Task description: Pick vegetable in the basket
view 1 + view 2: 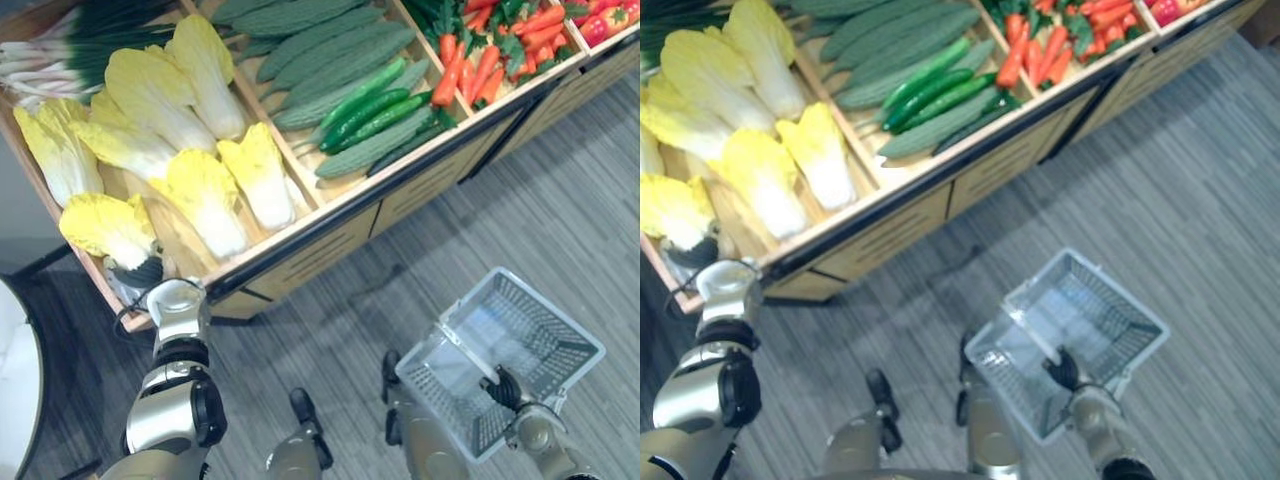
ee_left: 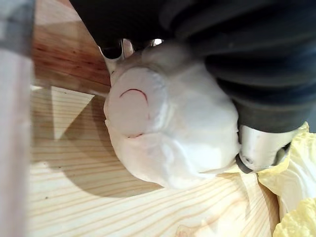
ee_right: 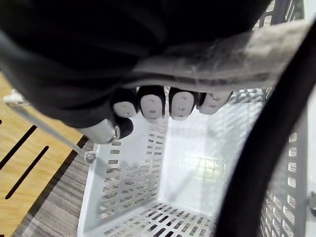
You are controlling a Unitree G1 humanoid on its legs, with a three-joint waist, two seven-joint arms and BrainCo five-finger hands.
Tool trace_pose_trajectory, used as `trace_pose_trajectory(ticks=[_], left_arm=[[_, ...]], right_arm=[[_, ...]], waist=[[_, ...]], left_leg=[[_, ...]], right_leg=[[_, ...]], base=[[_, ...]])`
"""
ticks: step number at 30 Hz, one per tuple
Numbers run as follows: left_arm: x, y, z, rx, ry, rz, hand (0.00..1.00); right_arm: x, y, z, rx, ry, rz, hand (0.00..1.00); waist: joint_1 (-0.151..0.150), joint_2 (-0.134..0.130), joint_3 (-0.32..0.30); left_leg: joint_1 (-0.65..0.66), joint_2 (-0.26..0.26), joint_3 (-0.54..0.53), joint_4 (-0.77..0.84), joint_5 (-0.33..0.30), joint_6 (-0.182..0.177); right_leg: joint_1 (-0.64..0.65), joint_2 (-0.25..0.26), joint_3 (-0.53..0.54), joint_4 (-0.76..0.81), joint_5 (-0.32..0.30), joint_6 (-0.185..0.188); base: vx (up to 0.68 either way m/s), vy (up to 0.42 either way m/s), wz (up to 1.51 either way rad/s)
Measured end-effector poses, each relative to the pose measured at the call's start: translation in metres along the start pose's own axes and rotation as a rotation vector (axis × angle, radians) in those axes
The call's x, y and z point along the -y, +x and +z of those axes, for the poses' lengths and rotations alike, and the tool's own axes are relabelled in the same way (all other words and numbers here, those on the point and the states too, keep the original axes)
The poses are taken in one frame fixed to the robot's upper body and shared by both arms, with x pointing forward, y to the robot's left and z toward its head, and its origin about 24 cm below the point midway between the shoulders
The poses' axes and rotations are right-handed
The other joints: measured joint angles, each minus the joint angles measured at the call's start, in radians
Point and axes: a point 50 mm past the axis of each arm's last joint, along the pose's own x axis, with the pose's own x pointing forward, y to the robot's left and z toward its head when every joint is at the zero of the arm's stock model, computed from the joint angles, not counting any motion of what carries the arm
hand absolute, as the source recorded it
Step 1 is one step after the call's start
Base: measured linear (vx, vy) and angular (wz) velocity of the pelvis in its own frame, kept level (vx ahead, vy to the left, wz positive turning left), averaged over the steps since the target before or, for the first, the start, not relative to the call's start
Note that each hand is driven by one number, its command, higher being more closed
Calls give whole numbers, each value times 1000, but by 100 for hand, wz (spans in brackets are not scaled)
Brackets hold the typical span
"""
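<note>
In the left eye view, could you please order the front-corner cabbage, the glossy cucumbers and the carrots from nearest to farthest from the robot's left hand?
Measured from the left hand:
1. The front-corner cabbage: in the hand's grasp, in the leftmost bin.
2. The glossy cucumbers: in the middle bin, up and to the right.
3. The carrots: in the next bin to the right, farthest off.

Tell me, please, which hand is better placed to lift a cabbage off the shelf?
Left. The left hand is closed on the near-corner cabbage at its white base, while the right hand is curled round the handle of the basket.
</note>
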Motion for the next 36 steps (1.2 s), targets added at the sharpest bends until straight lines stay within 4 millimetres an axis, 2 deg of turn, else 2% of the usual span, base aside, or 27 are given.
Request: trace_pose_trajectory(ticks=[8,10,18,22,31,34,36], left_arm=[[1,-1,-5,-39,-21,-9,100],[6,-8,-8,-40,-31,-33,100],[25,-66,-12,43,-167,-184,100],[20,-72,-13,50,-192,-173,100],[5,-86,14,148,-361,-133,100],[3,-101,27,235,-377,-154,100],[4,-112,36,326,-351,-211,100]], right_arm=[[-6,-2,-8,-35,0,25,100],[-7,-3,-9,-44,0,28,100],[-12,-8,-15,-84,32,25,100],[-14,-11,-19,-102,39,22,100],[-22,-24,-37,-185,43,51,100],[-26,-30,-42,-204,43,67,100],[-23,-30,-43,-207,52,51,100]], waist=[[0,1,4],[0,2,4],[-2,7,1],[-2,11,-1],[-1,27,-74],[-1,28,-114],[0,29,-118]], left_leg=[[37,2,20,-2,-1,-2],[49,1,20,-2,-2,-3],[85,-5,-10,0,-3,-1],[86,-10,-20,0,-1,0],[102,-13,-43,-13,2,4],[104,-13,-52,-18,2,4],[121,-14,-50,-19,1,3]], right_leg=[[28,2,13,1,0,0],[40,1,12,1,-1,1],[81,-13,-12,29,-16,5],[82,-20,-16,34,-17,4],[116,-21,-39,16,-15,7],[126,-20,-41,5,-13,10],[142,-15,-36,0,-12,10]], base=[[13,-9,-6],[0,0,0],[-9,-3,10],[-29,-7,6],[14,-7,7],[48,-9,7],[31,-16,0]])
